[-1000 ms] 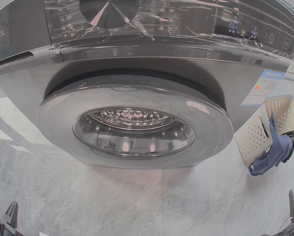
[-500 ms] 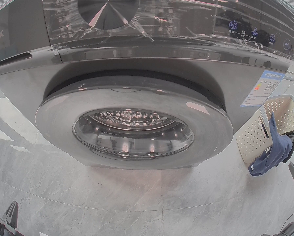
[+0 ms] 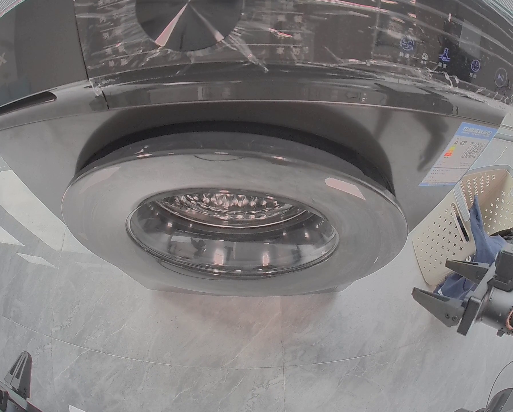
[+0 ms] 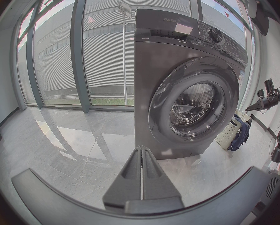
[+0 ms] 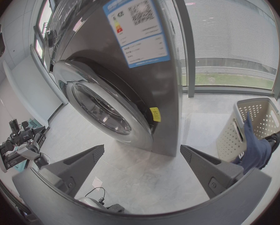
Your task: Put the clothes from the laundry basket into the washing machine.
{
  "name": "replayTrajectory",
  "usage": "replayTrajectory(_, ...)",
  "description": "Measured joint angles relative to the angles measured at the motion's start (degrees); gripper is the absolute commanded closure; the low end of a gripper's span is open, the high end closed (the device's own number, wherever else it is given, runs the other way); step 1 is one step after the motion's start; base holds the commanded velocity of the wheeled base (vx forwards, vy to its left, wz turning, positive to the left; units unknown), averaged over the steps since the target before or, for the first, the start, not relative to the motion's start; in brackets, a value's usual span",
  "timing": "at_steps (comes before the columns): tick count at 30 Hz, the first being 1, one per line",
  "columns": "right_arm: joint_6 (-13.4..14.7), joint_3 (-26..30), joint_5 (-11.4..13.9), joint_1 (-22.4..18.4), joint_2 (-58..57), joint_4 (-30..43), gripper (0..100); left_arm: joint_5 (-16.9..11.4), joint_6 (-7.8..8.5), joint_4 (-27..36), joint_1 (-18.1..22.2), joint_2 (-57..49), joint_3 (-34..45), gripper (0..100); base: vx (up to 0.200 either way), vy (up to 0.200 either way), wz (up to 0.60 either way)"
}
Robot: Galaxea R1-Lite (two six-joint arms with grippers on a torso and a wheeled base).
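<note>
At far left, low over the floor (image 3: 210, 339): the left end effector (image 4: 141, 149), clenched on nothing, fingers pressed flat together, well apart from everything else.

In the centre: the washing machine (image 3: 233, 104), with the round door (image 3: 233, 224) shut against its front and bare steel drum behind the glass. No clothes inside, as far as can be seen.

Right of the machine, standing on the floor just beside its side panel: the pale perforated laundry basket (image 3: 442, 233). Draped over the near rim and hanging down the outer wall: a blue garment (image 3: 484, 247). Next to it at the rim: something dark (image 5: 275, 138), likely another piece of clothing, too cropped to tell.

At far right, in front of the basket: the right end effector (image 3: 431, 278), released, fingers spread wide, gripping nothing. Near the hanging blue cloth but apart from it, tips turned more toward the machine than toward the basket.

Looks like the very start: nothing picked, nothing loaded, door not yet opened. Probably calls for pulling the door open before loading anything, with no handle or catch to be made out from here. Failing that, calls for turning the right end effector toward the basket rim, lowering it over the blue fold, and closing on a thick bunch of fabric rather than a thin edge, clear of the plastic wall.
</note>
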Motion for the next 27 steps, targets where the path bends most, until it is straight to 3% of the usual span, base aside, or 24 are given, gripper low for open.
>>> replayTrajectory(8,0.2,-1.1,0.0,1.9,8.5,-11.3,0,0.0,-0.05,0.0,0.0,0.0,0.0,100,0.0,0.0,0.0)
replayTrajectory(16,0.8,-1.2,-0.1,3.1,14.3,-16.8,0,0.0,-0.13,0.0,0.0,0.0,0.0,100,0.0,0.0,0.0)
replayTrajectory(22,1.1,-1.1,-0.2,3.5,18.2,-24.8,0,0.0,-0.16,0.0,0.0,0.0,0.0,100,0.0,0.0,0.0)
replayTrajectory(27,2.5,-0.1,-0.3,6.0,21.1,-28.7,0,0.0,-0.16,0.0,0.0,0.0,0.0,100,0.0,0.0,0.0)
